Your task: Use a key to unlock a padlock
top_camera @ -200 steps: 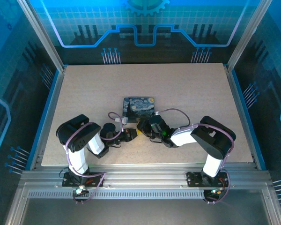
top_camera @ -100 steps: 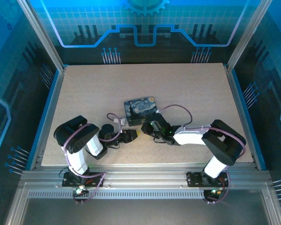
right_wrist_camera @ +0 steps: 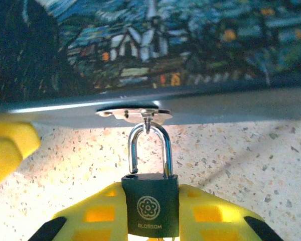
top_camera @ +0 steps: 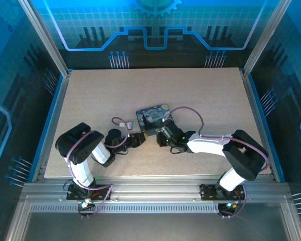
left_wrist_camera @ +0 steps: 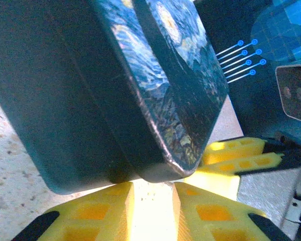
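We see the padlock [right_wrist_camera: 150, 208] clamped in the right gripper [right_wrist_camera: 150, 201], its lower end cut off by the frame. Its long axis runs straight out from the fingers, the shackle [right_wrist_camera: 166, 145] pointing at the tin [right_wrist_camera: 190, 50] and hooked through a small tab [right_wrist_camera: 133, 113] on its edge. We cannot tell whether the shackle's left leg is seated. The left gripper [left_wrist_camera: 153, 201] stands slightly apart at the tin's corner.
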`<action>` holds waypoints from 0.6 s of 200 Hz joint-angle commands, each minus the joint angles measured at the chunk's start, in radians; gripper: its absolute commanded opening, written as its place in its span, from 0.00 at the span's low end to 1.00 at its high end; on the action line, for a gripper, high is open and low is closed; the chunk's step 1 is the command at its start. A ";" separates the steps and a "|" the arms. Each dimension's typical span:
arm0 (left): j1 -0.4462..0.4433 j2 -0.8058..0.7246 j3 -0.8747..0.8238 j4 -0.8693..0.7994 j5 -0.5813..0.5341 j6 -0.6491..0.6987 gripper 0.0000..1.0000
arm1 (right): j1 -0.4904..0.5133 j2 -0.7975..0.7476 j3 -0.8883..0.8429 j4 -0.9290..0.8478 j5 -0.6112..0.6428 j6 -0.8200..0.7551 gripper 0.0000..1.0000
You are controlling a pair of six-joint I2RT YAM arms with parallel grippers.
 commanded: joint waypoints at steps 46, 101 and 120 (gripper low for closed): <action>0.022 0.096 0.042 0.085 -0.024 -0.025 0.25 | -0.163 -0.011 -0.046 0.097 -0.455 -0.248 0.04; 0.027 0.091 0.040 0.085 -0.030 -0.007 0.22 | -0.186 -0.065 -0.042 -0.001 -0.397 -0.311 0.04; 0.030 0.105 0.049 0.084 -0.024 -0.005 0.22 | -0.201 -0.080 -0.049 0.011 -0.465 -0.318 0.05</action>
